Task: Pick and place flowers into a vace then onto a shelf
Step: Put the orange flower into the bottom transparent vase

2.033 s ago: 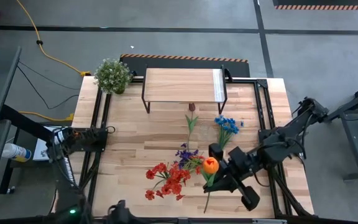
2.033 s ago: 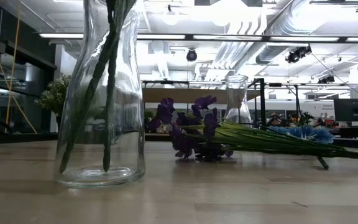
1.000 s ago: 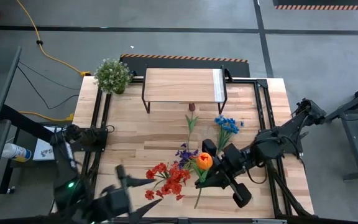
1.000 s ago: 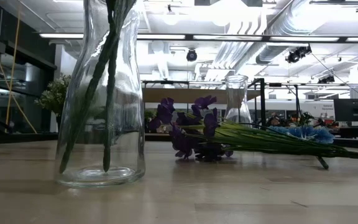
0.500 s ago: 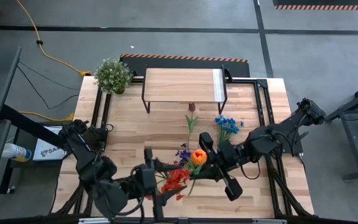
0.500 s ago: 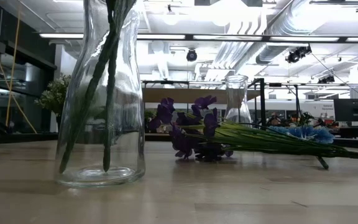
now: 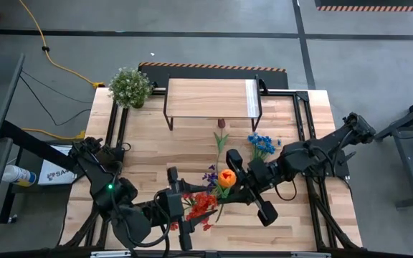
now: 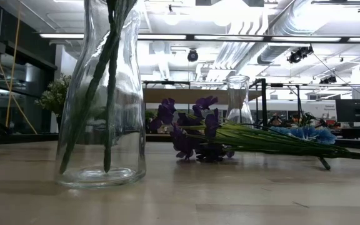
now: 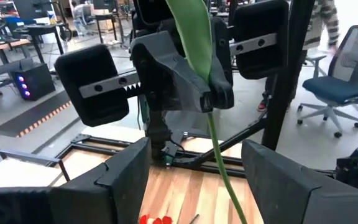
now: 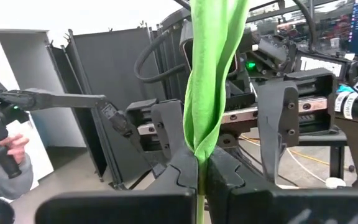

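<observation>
right gripper (image 10: pixel 199 169) clamped on orange flower (image 7: pixel 226 178) stem; left gripper (image 9: pixel 194 171) open, stem between fingers, untouched.

Orange bloom (image 7: pixel 226 178); red flowers (image 7: pixel 201 206); blue flowers (image 7: pixel 261 143); light-wood shelf (image 7: pixel 210 98).

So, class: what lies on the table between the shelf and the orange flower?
In the high view, the maroon flower lies between shelf and orange flower.

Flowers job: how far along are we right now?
Early. Two stems already stand in the glass vase. In hand: the right gripper, jaws shut on the orange flower, faces the open left gripper. Left: the purple flowers, blue flowers and maroon flower lie on the table; shelf holds nothing.
</observation>
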